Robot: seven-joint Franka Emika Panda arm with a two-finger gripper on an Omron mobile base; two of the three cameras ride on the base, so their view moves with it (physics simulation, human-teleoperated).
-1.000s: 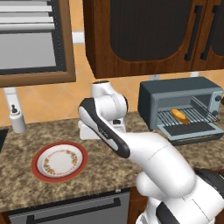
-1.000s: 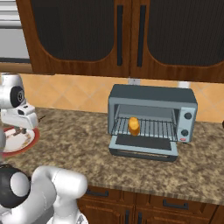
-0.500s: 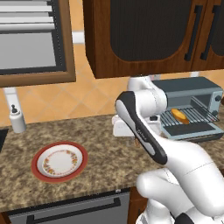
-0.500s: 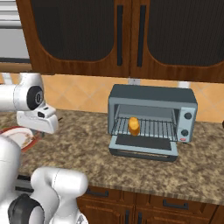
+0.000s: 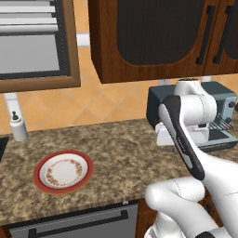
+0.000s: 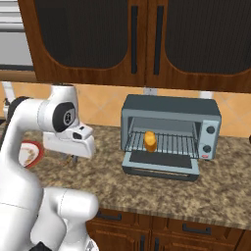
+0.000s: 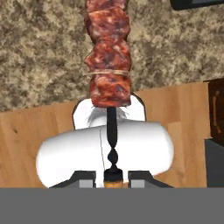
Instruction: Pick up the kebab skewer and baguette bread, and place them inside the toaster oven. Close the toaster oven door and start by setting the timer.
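My gripper (image 7: 113, 176) is shut on the stick end of the kebab skewer (image 7: 107, 52), whose dark red meat chunks reach away from the fingers over the counter. In the right base view the gripper (image 6: 73, 158) hangs over the counter, left of the toaster oven (image 6: 169, 105). The toaster oven door (image 6: 162, 165) lies folded down and open. The baguette bread (image 6: 150, 141) rests on the wire rack inside. My arm covers much of the toaster oven (image 5: 222, 98) in the left base view.
A red-rimmed plate (image 5: 63, 170) sits on the granite counter at the left, also seen as the plate (image 6: 29, 153) behind my arm. A small white bottle (image 5: 18, 128) stands by the wall. Dark wooden cabinets (image 6: 147, 39) hang above the oven. Two knobs (image 6: 211, 130) are on its right.
The arm has swung right from above the plate toward the toaster oven, carrying the skewer. The gripper stays shut.
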